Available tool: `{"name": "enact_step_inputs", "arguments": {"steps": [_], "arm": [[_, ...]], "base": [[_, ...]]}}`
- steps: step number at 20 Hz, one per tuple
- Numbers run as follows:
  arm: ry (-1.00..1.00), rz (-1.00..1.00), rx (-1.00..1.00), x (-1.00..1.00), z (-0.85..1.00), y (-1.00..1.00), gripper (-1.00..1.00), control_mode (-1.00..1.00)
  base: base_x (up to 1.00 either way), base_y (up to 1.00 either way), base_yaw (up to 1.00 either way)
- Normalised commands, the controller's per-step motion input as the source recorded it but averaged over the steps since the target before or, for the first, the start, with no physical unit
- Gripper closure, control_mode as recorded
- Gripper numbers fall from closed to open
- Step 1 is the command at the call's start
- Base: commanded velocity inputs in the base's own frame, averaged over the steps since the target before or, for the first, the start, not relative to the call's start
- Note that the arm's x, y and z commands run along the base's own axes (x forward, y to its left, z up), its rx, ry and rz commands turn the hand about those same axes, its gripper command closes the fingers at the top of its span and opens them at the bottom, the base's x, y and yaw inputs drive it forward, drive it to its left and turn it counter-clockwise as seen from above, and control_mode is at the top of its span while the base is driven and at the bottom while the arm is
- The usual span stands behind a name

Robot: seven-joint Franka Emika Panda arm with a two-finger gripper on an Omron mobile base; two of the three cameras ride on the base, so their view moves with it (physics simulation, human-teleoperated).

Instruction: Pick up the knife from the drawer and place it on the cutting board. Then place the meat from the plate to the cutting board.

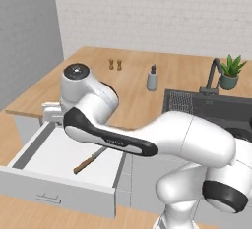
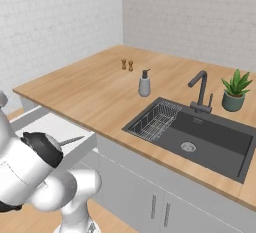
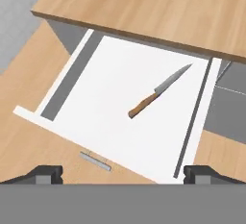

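Knife [image 3: 158, 92] shows a grey steel blade and brown wooden handle; drawer [image 3: 115, 136] looks smooth, matt white; counter [image 2: 95, 94] is pale wood-grain.

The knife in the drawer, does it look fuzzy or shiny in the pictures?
Hand view: the knife is fairly sharp against the white drawer, blade evenly grey, no glare. Left base view: softer, only its handle and a bit of blade show past the arm. Right base view: just a small blurry blade tip.
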Motion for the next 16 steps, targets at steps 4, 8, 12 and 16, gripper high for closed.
{"name": "enact_step_inputs", "arguments": {"steps": [4,8,12,16], "arm": [[0.04,-0.03,0.12,0.01,-0.37,-0.56,-1.0,-1.0],[0.05,0.0,0.01,0.19,-0.54,-0.59,-1.0,-1.0],[0.34,-0.09,0.01,0.62,-0.48,-0.35,-1.0,-1.0],[0.18,-0.17,0.0,0.55,-0.59,-0.25,-1.0,-1.0]], "base": [[0.0,0.0,0.0],[0.0,0.0,0.0],[0.0,0.0,0.0],[0.0,0.0,0.0]]}}
